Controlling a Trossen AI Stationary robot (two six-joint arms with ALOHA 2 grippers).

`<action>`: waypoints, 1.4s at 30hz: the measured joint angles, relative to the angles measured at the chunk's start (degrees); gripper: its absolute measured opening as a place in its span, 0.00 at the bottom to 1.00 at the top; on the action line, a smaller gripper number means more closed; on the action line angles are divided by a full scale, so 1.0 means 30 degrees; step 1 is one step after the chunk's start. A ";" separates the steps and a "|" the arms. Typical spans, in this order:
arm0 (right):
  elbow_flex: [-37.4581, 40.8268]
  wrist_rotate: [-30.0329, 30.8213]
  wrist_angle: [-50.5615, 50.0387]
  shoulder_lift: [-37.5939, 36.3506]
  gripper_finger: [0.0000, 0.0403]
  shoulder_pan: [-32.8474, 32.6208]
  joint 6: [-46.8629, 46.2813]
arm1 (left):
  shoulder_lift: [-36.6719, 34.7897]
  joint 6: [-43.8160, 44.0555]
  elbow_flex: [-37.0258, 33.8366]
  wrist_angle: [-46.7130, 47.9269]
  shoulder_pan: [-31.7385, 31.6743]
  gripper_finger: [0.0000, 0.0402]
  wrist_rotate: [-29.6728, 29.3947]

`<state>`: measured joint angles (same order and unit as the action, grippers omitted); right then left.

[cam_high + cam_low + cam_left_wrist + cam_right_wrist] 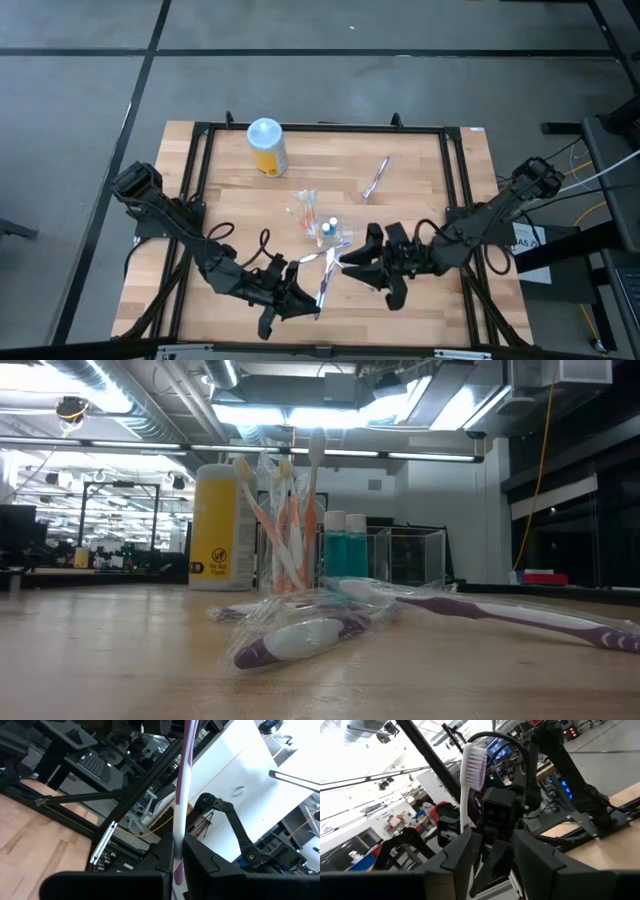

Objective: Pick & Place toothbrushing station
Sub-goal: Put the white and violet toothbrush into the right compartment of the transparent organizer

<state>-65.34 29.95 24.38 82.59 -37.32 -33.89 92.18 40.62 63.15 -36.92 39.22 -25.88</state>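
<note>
Yellow bottle [267, 146] behind holder [306, 212]; loose toothbrush [376, 177] apart.

One yellow can [266, 147], one clear holder [285, 530] with about four orange-and-white toothbrushes [300, 520], two teal bottles [345, 548], three purple-and-white toothbrushes [520, 615] lying loose.

**Colours on the wooden table**

The table [240, 200] is light brown wood with a black frame. The bottle [267, 148] is yellow with a white cap and a black mark on its side. The toothbrush [181, 795] in the left gripper [176, 854] is white with purple parts. It has pale purple bristles. Both grippers are black. The brushes in the clear cup [290, 525] are orange-pink and white. Two small bottles [345, 550] hold blue-green liquid under white caps.
</note>
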 joint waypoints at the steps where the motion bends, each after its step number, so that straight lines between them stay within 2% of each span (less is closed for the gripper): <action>1: 0.0000 -0.0299 0.0000 0.0000 0.36 0.0172 0.0000 | 0.0000 0.0024 -0.0003 0.0041 -0.0002 0.04 -0.0018; 8: -0.0231 -0.2026 0.0092 0.0111 0.36 0.0920 -0.0073 | 0.0000 0.0259 0.0002 0.0350 0.0000 0.04 -0.0364; 19: -0.3466 -0.4246 -0.2342 0.2246 0.36 0.2035 0.0386 | 0.0000 0.0245 0.0002 0.0376 -0.0255 0.04 -0.0520; 36: -0.4124 -0.4341 -0.2397 0.2754 0.35 0.2156 0.0176 | -0.0007 0.0197 0.0010 0.0822 0.0306 0.04 -0.1001; 42: -0.4124 -0.4352 -0.2397 0.2754 0.26 0.2066 -0.0002 | -0.0007 0.0051 0.0010 0.0844 0.0393 0.03 -0.1399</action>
<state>-77.71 16.90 17.19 90.85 -31.12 -33.89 92.16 40.77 63.18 -34.39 40.40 -30.08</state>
